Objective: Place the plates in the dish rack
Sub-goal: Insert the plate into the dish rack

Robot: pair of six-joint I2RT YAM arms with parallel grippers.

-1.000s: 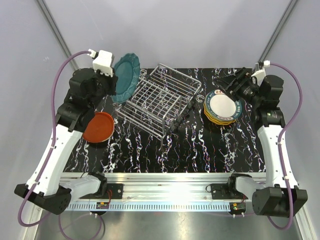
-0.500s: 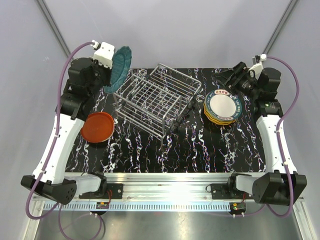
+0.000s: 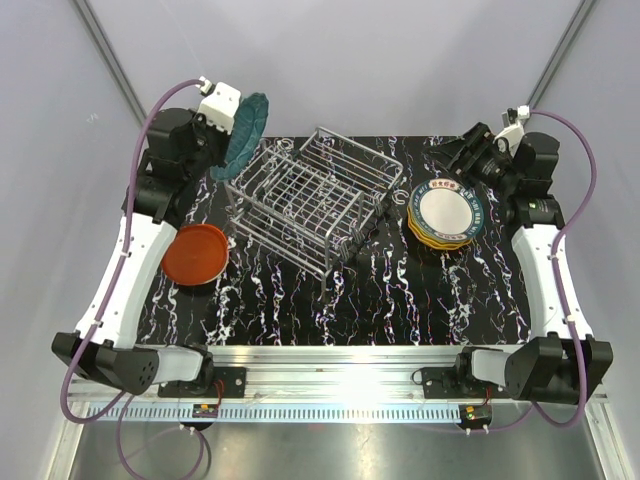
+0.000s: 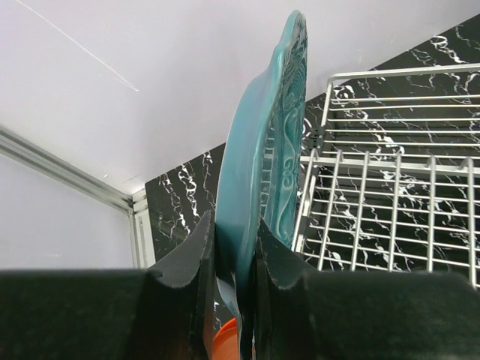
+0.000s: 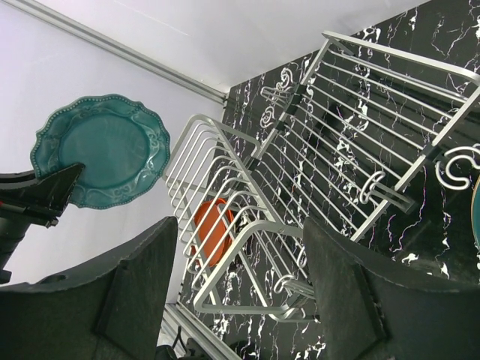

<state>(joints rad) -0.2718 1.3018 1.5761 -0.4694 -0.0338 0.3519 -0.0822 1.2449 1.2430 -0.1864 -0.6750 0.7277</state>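
The left gripper (image 4: 234, 247) is pinching the lower rim of the teal scalloped ceramic plate (image 4: 266, 150), its two black fingers pressed against either face. Over the last second the arm has been rolling that plate from broad-side to nearly edge-on and moving it toward the far left corner of the silver wire dish rack (image 3: 310, 200), which is holding no plates yet. It is hanging just beside the rack, not over a slot, so lining up and lowering are likely coming next. The red-orange round plate (image 3: 195, 253) is lying on the black marbled table (image 3: 380, 290). The right gripper (image 5: 238, 232) is spread wide, holding nothing, beyond the stack of plates (image 3: 445, 212).
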